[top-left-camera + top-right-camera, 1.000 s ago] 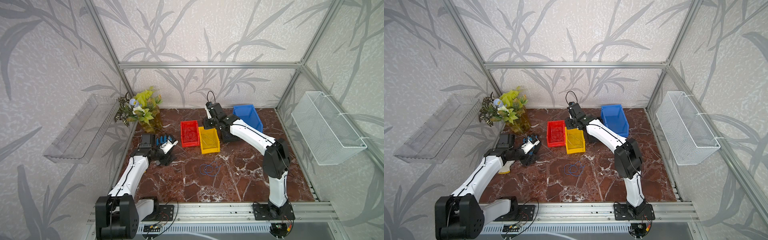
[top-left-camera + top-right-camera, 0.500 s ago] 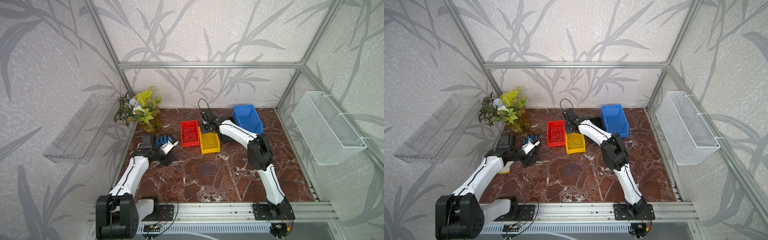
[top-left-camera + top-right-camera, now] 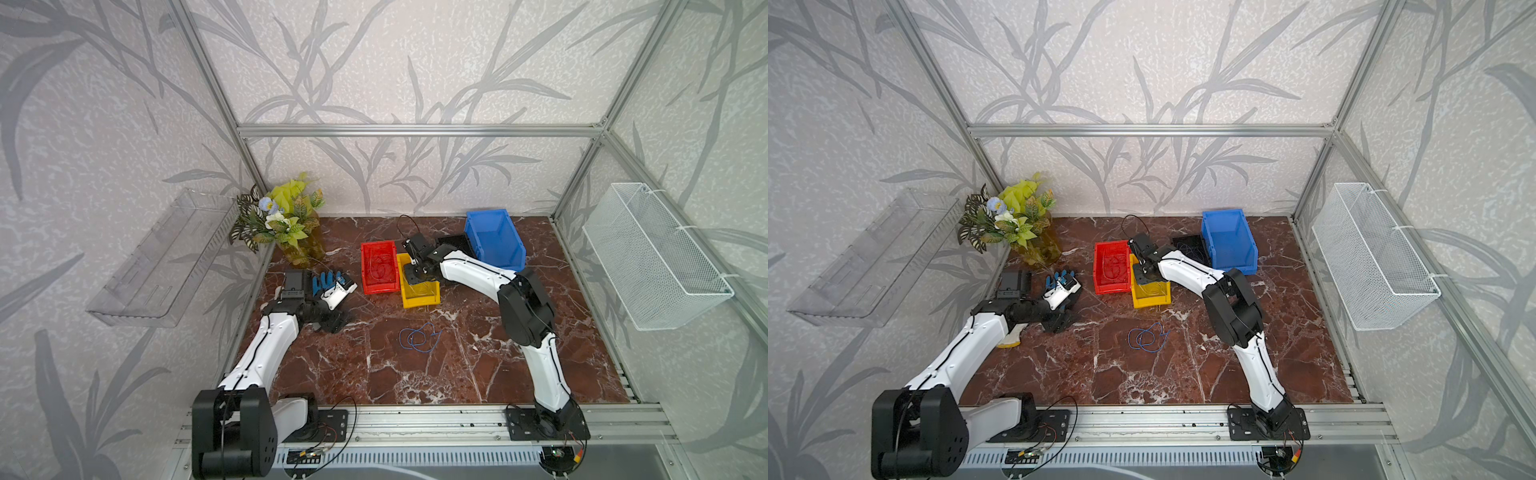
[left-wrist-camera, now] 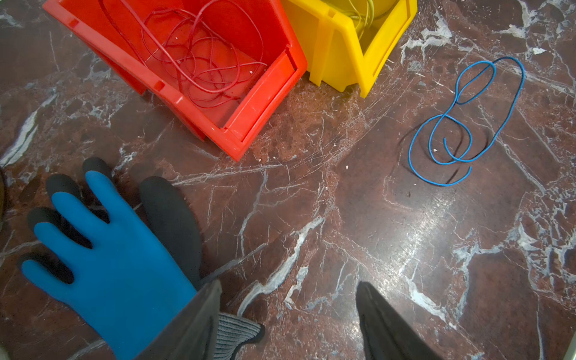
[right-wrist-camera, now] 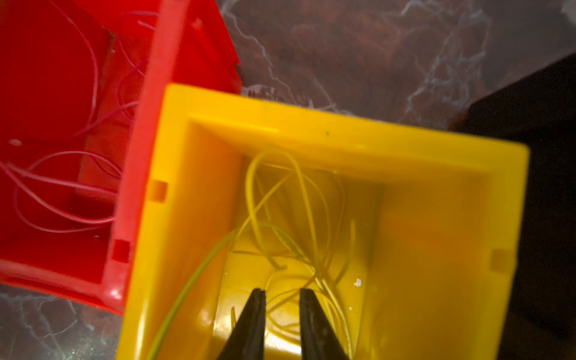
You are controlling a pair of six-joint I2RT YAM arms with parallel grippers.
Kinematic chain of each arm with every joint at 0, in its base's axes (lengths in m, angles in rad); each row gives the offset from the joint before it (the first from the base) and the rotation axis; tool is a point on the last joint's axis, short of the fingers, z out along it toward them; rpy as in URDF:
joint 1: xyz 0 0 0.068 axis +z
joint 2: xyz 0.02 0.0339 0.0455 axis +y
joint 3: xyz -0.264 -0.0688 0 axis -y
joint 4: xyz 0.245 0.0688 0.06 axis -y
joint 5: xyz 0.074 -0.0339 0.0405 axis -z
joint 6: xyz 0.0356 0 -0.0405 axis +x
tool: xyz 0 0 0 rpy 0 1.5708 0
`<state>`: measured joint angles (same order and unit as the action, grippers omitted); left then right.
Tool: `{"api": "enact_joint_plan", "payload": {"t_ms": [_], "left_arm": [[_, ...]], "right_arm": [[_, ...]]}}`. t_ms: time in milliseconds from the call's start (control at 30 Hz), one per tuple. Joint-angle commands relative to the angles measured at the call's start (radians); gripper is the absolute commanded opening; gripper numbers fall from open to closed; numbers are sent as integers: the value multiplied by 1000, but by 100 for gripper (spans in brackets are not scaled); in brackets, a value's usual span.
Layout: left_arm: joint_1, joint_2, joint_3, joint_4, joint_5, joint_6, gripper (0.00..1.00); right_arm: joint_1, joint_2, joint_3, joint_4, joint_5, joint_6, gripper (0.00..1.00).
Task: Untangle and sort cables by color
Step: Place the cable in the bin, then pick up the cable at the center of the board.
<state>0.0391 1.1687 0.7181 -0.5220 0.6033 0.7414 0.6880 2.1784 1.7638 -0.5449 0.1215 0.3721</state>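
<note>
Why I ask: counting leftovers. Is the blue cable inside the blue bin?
No, the blue cable lies loose on the bare tabletop.

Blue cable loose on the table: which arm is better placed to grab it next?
Probably the left: the left fingers stand open and empty, pointing toward the blue cable, while the right fingers are down inside the yellow bin.
</note>
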Motion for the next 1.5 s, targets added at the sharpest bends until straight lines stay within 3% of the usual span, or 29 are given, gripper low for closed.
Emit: {"api": "enact_joint_plan", "payload": {"t_ms": [0,133,267,467,600,733,967,1067,1100,1133,1167,1300,1467], "left_arm": [[-5,3,-8,8,9,8,71],[-6,8,-4,10,19,9,71],[-14,13,2,4,30,16,71],[-25,32,3,-7,69,30,71],[-33,52,7,-32,94,55,74],[-38,60,9,-81,132,104,80],[-44,55,-5,-183,242,239,95],[-58,57,-20,-193,319,296,100],[-68,59,-23,-193,335,308,100],[-82,60,-22,-195,343,321,100],[-97,61,-18,-194,342,332,100],[-123,71,7,-195,336,343,100],[-133,78,20,-224,357,371,100]], "right_arm": [[2,-104,29,-43,-10,-2,31],[3,-184,18,-115,4,-21,42],[15,-275,-55,-186,-27,-16,44],[44,-449,-319,-261,-102,11,52],[50,-548,-544,-151,-248,43,55],[57,-527,-638,-57,-325,34,57],[57,-386,-643,58,-313,16,56],[57,-363,-642,90,-314,17,50],[57,-365,-641,89,-304,15,38],[57,-382,-646,93,-297,3,16],[62,-415,-655,102,-285,-10,4],[79,-621,-717,150,-208,-49,0],[62,-833,-688,112,-8,-55,0]]}}
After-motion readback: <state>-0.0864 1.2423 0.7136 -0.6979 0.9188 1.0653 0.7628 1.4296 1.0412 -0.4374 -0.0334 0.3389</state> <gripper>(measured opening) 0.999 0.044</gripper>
